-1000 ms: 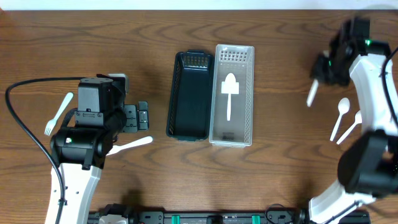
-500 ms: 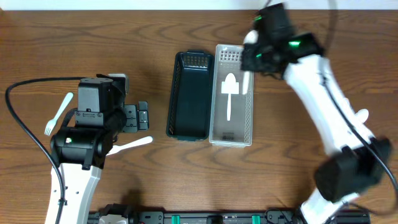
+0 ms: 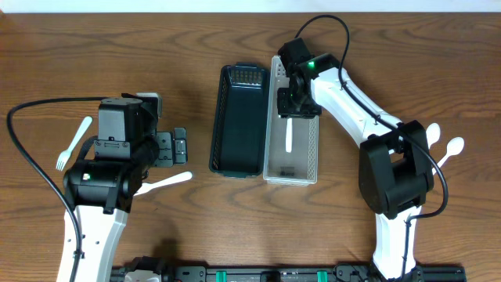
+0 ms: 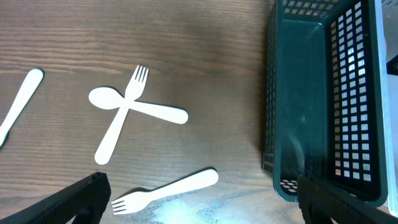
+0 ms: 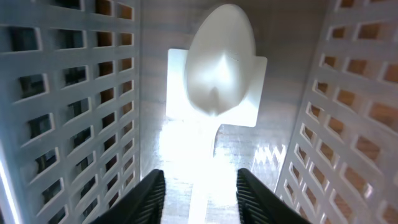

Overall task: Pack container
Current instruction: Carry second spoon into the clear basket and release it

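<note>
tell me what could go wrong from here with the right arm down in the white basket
The right gripper sits low between the white basket walls; a sideways move could knock or drag the basket. A spoon lies right beneath it, so the fingers might pinch or shove it. On the table, a fork crosses a second spoon, likely an awkward pick.

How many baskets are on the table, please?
2. The dark green basket sits in the middle of the table; the white basket stands directly beside it, on its right in the overhead view.
</note>
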